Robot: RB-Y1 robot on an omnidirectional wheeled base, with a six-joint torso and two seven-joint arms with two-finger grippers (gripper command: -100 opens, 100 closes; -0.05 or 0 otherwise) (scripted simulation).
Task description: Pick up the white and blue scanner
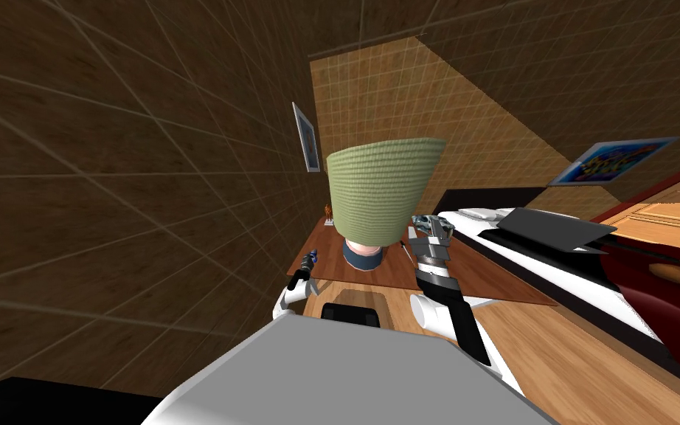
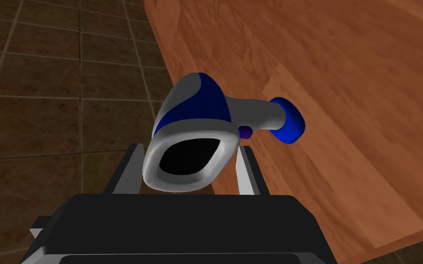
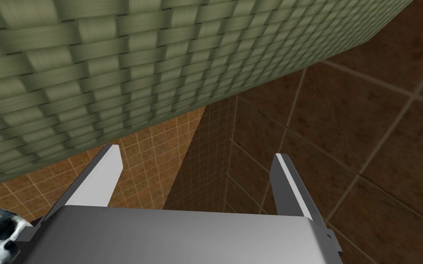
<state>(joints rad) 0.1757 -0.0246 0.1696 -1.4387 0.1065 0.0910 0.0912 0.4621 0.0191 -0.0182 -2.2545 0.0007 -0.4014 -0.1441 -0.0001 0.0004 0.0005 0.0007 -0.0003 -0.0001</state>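
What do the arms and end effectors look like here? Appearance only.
Left end effector: two thin light grey blade fingers on a black box. Right end effector: same blades, body lit pale grey. Right arm: white shell, black forearm link, grey metallic wrist. Left arm: white with dark wrist.

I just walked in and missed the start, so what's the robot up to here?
The left gripper is shut on the white and blue scanner, clamping its head from both sides, right at the edge of the wooden table. Whether the scanner is clear of the tabletop can't be told. The right gripper is open, holds nothing, and is raised beside the green woven lampshade.
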